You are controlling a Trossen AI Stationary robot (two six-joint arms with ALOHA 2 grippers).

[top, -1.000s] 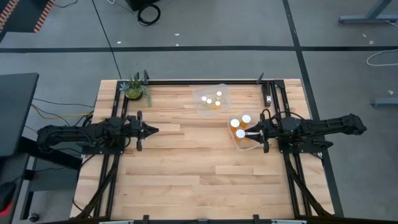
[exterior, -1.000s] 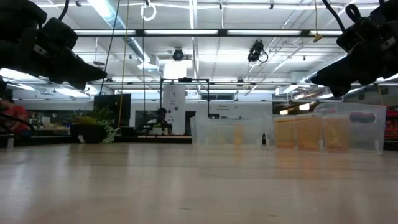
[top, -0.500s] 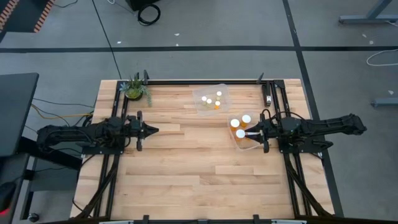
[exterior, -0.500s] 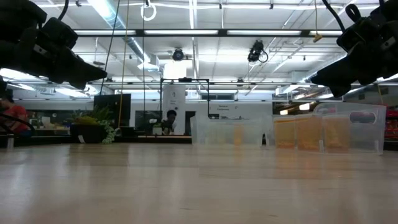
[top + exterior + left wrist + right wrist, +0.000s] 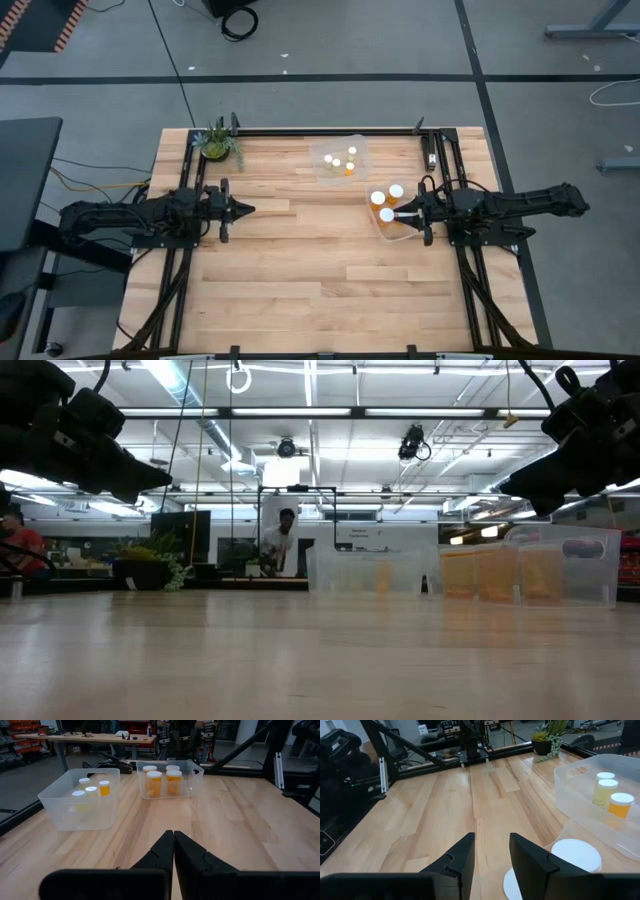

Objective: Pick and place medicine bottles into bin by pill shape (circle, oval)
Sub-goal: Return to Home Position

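Observation:
Two clear plastic bins stand on the wooden table. The far bin (image 5: 340,158) holds several small amber medicine bottles (image 5: 91,790) with white caps. The right bin (image 5: 392,225) holds four larger bottles (image 5: 160,780). All bottles stand upright on the bin floors. My left gripper (image 5: 248,209) hovers at the table's left, shut and empty, pointing toward the bins. My right gripper (image 5: 400,212) hovers over the right bin's larger bottles. Its fingers (image 5: 465,851) stand a narrow gap apart with nothing between them, and white caps (image 5: 575,854) show just below.
A small potted plant (image 5: 217,143) stands at the far left corner. Black frame rails (image 5: 330,130) run along the table's far edge and sides. Bare wood (image 5: 300,270) spans the middle and near part of the table. A person (image 5: 285,540) moves in the room behind.
Both arms and all bottles have kept still. Only the person in the room far behind the table has risen and shifted a little to the right.

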